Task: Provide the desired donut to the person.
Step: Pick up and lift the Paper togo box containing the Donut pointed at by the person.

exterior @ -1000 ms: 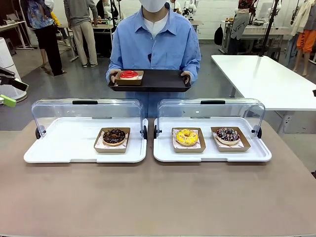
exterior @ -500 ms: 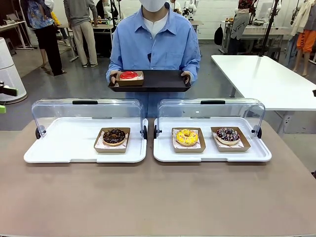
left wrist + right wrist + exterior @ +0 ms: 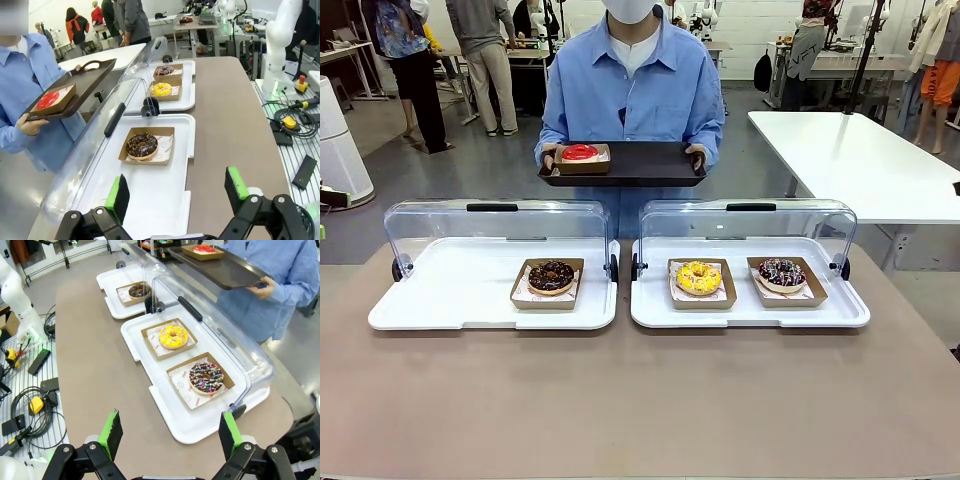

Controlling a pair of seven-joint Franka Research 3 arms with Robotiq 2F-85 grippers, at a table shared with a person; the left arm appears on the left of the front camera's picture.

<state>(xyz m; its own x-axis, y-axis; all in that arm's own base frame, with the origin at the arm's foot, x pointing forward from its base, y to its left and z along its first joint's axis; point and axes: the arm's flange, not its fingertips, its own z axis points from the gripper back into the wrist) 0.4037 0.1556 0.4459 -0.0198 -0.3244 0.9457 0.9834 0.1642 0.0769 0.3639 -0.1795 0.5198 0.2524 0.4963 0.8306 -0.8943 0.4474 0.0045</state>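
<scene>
Left tool [image 3: 177,189] spread wide, facing tray [image 3: 190,145] edge.

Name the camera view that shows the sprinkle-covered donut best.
The right wrist view: the sprinkle-covered donut lies close and is seen from above, so its sprinkles are distinct. The front view shows the donut smaller, at a low angle. The left wrist view shows it far off and tiny.

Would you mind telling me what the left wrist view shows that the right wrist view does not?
Left wrist view: the open left end effector, looking along the white plastic tray holding the chocolate-glazed donut. Right wrist view: the open right end effector, nearest the dark sprinkled donut. Both: those donuts, the yellow-glazed donut, and the red-glazed donut on the person's black serving tray.
</scene>
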